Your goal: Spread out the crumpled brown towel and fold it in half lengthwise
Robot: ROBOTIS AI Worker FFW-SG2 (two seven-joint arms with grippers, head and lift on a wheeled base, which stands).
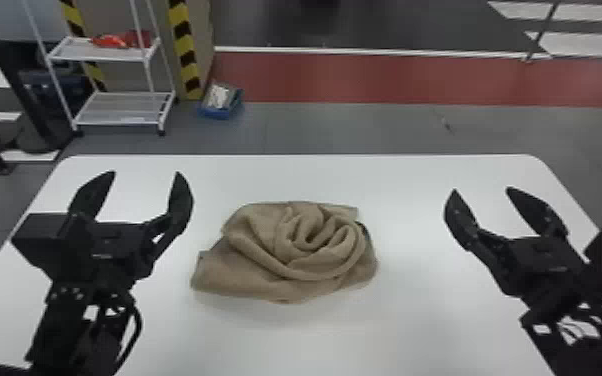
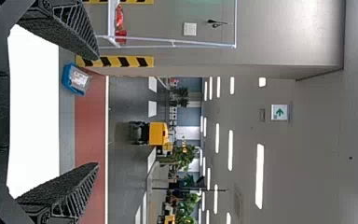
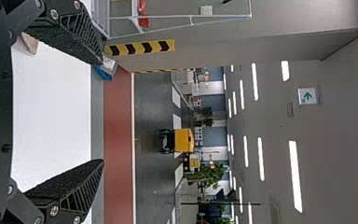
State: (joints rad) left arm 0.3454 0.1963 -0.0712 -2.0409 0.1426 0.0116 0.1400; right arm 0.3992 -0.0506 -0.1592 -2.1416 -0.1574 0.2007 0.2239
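Towel (image 1: 285,255), brown and crumpled, between left hand (image 1: 144,173) and right hand (image 1: 482,190), both spread wide and empty.

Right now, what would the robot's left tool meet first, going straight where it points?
The left black tool would probably meet nothing near: its way looks free over the flat white table and beyond, the crumpled brown towel lying to its right. Its height is unclear.

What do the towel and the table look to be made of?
Towel: soft woven cloth, likely cotton or microfibre, matt brown; it bunches into rounded folds. Table: probably laminate or painted board, smooth and white, with a soft sheen near the front.
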